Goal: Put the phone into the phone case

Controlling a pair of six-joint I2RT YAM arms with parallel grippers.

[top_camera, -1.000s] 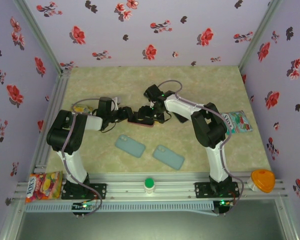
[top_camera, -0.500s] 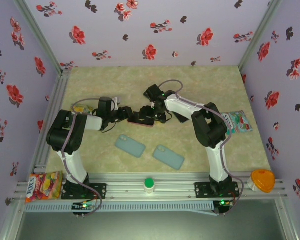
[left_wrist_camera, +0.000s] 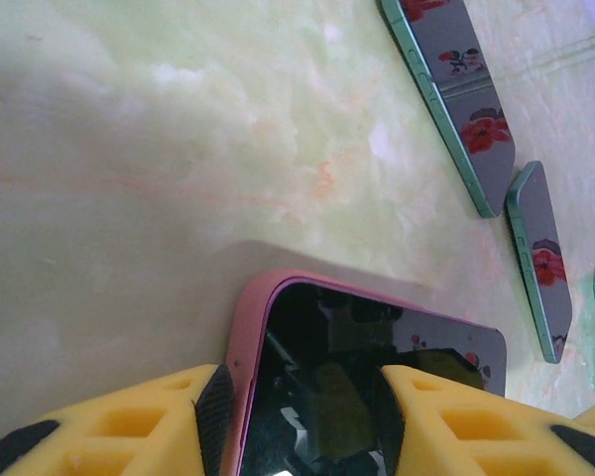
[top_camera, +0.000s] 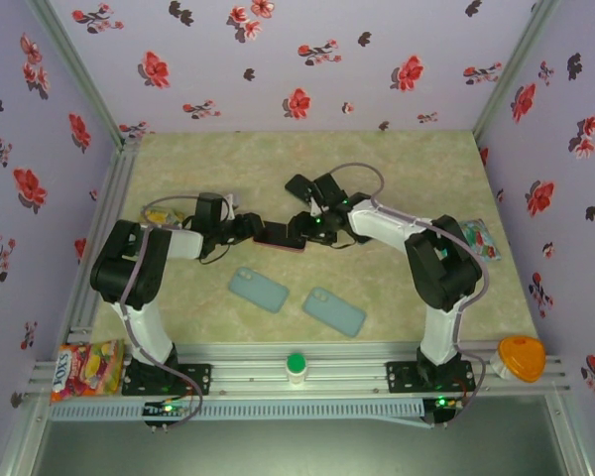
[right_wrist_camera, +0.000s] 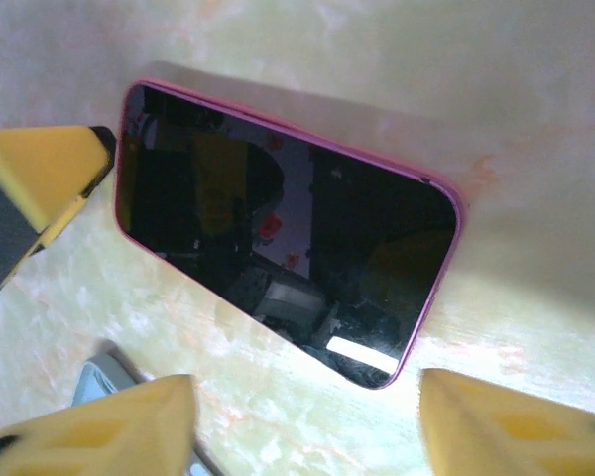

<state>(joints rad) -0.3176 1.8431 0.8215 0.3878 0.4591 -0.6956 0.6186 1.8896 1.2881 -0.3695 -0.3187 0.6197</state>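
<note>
Pink case (left_wrist_camera: 246, 327) rims the dark phone (right_wrist_camera: 283, 233), which lies flat on the table (top_camera: 397, 169) and looks seated. At one end the left gripper (left_wrist_camera: 307, 416) stays part open, not gripping it. The right gripper (right_wrist_camera: 302, 407) has re-angled above as its arm swung outward, jaws apart and empty, so probably only a final press or release remains.

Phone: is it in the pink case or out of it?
In: the phone, dark screen up, has the pink case rimming every visible edge.

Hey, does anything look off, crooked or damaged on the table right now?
Nothing stands out. The phone looks seated in its pink case, rim even, no cracks visible. The left gripper rests part open at one end; the right gripper hovers open above it.
</note>
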